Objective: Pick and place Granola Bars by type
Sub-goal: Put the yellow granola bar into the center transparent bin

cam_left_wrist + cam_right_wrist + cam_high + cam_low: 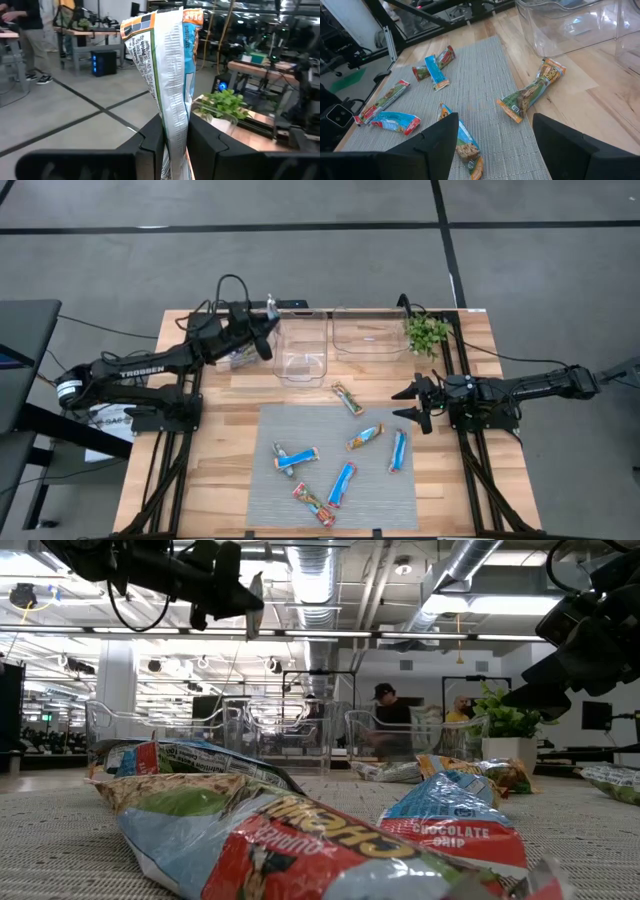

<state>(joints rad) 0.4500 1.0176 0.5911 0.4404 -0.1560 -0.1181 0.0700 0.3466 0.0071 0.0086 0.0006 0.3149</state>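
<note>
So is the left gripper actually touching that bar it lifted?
Touching. In the left wrist view the left gripper has both fingers pressed against the granola bar, which stands upright between them.

Your mat [300, 430] lies at the table's [470, 510] front centre with seven bars [342, 483] scattered on it. Behind it stand two bins [302, 350] side by side, another bin [238, 357] to their left, a plant [427, 333] to their right.
</note>
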